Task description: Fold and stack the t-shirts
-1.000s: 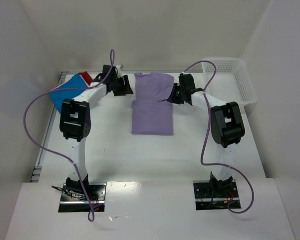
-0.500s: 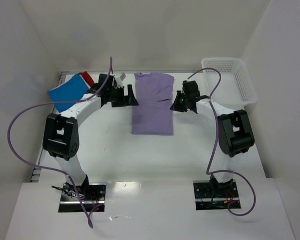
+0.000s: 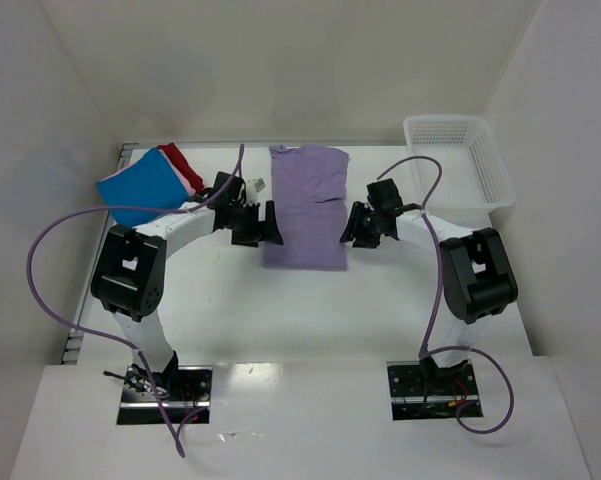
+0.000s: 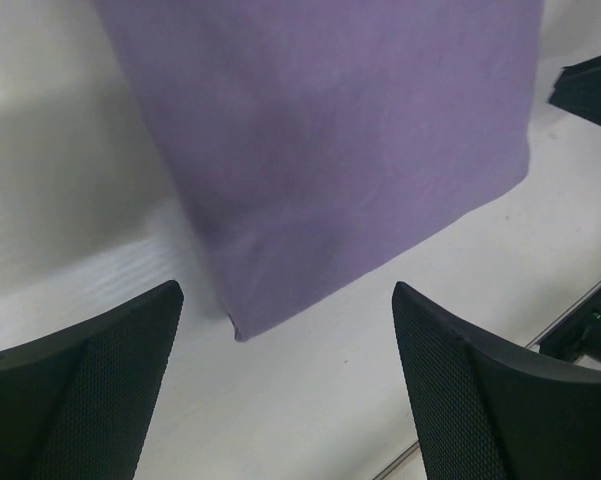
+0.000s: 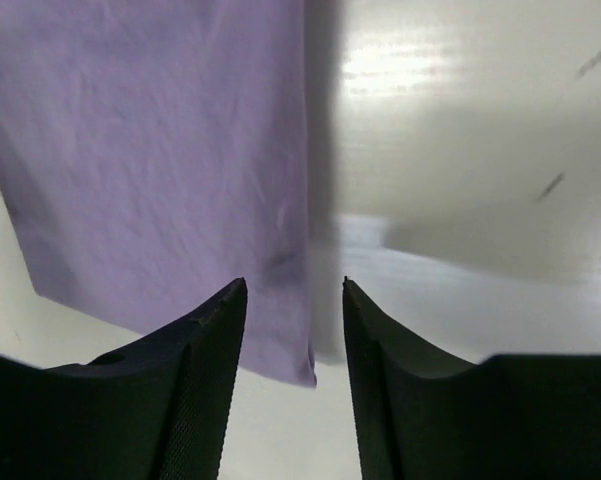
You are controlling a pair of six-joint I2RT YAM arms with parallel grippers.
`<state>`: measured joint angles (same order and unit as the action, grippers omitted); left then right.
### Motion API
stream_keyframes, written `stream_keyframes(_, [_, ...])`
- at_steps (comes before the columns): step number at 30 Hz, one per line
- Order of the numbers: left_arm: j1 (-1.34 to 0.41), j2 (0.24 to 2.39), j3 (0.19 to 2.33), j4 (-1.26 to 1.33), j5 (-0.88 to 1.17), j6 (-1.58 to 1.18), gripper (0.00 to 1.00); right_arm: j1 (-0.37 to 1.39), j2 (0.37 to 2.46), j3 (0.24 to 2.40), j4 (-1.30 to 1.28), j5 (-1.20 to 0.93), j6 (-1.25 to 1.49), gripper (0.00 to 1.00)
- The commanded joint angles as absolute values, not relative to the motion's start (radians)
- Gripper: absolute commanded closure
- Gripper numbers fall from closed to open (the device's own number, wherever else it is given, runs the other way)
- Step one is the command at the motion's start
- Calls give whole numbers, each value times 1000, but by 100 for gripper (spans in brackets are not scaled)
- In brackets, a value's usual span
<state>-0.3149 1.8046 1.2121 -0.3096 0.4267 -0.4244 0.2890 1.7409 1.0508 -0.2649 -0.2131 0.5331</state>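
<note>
Left gripper (image 4: 285,310): released, jaws spread wide and empty, poised over the seven o'clock corner of the lavender t-shirt (image 3: 305,200). The left wrist view shows that corner lying flat on the table (image 3: 310,310) between the two fingers, gripped by neither.

Right gripper (image 5: 295,290): jaws parted, nothing clamped. It is lined up on the shirt's right edge close to the five o'clock corner, with the cloth edge running into the gap ahead of the fingers.

Change noted: a second ago both grippers were at the far, sleeve end of the shirt, the right one at the tucked-in sleeve. Both have since let go and drawn back along the sides to the near hem.

Finding: the shirt now lies as a long narrow panel with both sleeves folded in, at twelve o'clock from the table's centre. The side folds appear complete. In my judgement the hem corners are about to be taken for the lengthwise fold; stacking is still to come.

Count:
- T-shirts: four. One lavender, in work. Three folded, piled at ten o'clock: blue t-shirt (image 3: 140,188) uppermost, pink t-shirt (image 3: 187,178) and red t-shirt (image 3: 180,158) showing at its far edge.
- White basket (image 3: 445,120): one, at two o'clock; nothing visible in it.
- Grippers: two.
</note>
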Motion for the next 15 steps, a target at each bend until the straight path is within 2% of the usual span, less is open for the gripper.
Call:
stream_keyframes(1, [-333,1772,1171,-337,410,-458,8,322,1660,1013,-331,-181,540,49])
stream_keyframes(7, [-353,1753,1126,-347,400,-480,8,359,1576,921,-357,-204,575,46])
stream_keyframes(8, [-353,1753,1126,-347,400,-480,11,368,1565,901,-357,-204,575,46])
stream_keyframes(15, [-353,1762,1091,-313,382,-480,15,388,1523,854,-334,-195,588,46])
